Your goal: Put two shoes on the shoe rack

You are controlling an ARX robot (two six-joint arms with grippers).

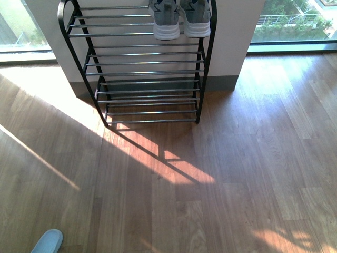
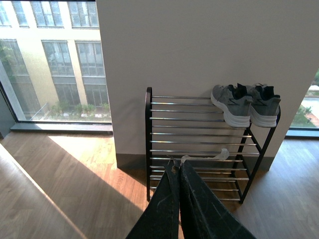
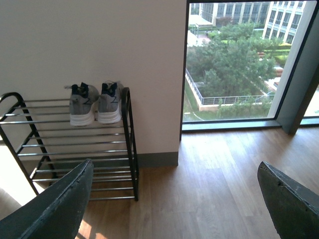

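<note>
- The left tool [image 2: 177, 167], seen from its own wrist camera, has its two dark fingers [image 2: 197, 209] pressed together at the tips, with nothing between them.
- The right tool [image 3: 174, 167], seen from its wrist camera, has its two dark fingers [image 3: 62, 204] spread wide apart and grips nothing.
- Both tools hang above the wooden floor [image 1: 221, 174], well apart from the shoe rack [image 1: 147, 63].
- The shoe rack is a low frame of black uprights and shiny horizontal rods in several tiers. It stands on the floor with its back against a pale wall [image 2: 199, 45].
- Two grey knit shoes with thick white soles sit on the top tier, at the rack's right end in the front view: the left shoe [image 1: 165, 20] and the right shoe [image 1: 196, 17].
- They stand upright on their soles, side by side and very close. Whether they touch cannot be told.
- Each shoe's long axis runs front to back, crossing the rods, and the two axes are parallel.
- The toes point toward the wall, away from the robot, and the heels reach the front rod. The dark navy heel openings face the robot.
- A tall window [image 3: 234, 64] stands beside the wall, and bright patches of sunlight fall across the floor.
- A pale blue rounded object [image 1: 47, 241] lies on the floor at the lower left corner of the front view. What it is cannot be told.
</note>
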